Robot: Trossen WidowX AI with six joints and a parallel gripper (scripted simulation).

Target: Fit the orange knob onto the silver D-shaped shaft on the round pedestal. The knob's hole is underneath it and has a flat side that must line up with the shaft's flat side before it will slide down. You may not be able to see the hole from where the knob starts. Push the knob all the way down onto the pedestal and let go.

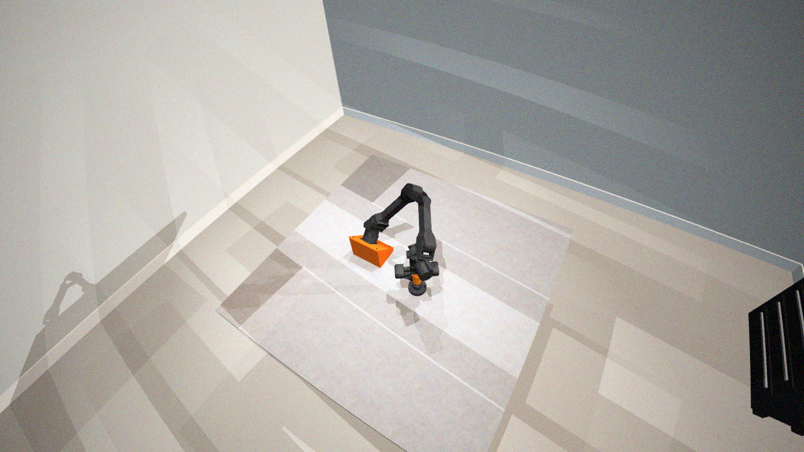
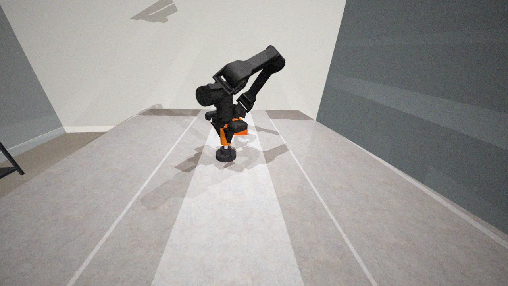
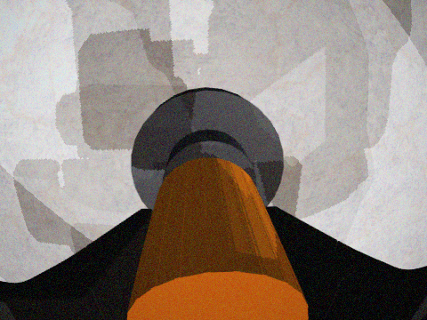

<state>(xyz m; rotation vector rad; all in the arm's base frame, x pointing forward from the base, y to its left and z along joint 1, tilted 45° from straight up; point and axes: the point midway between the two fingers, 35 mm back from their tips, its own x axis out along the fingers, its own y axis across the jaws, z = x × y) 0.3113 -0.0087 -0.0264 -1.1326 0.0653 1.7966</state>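
The orange knob (image 1: 416, 280) (image 2: 224, 138) (image 3: 213, 222) stands upright over the round dark pedestal (image 1: 417, 290) (image 2: 226, 156) (image 3: 222, 108). A short piece of the silver shaft (image 2: 226, 146) shows between the knob's bottom and the pedestal in the exterior view, so the knob is not down on the pedestal. My gripper (image 2: 226, 139) (image 3: 209, 220) is shut on the knob, one dark finger on each side of it. The knob's hole, the shaft's flat side and the top of the shaft are hidden. I cannot tell whether the flats line up.
The arm's orange base (image 1: 370, 252) (image 2: 242, 132) stands near the pedestal, behind it in the exterior view. A black slatted object (image 1: 777, 348) is at the right edge of the top view. Walls rise beyond the pale mat (image 1: 315, 326) (image 2: 227, 231). Shadows cross the mat.
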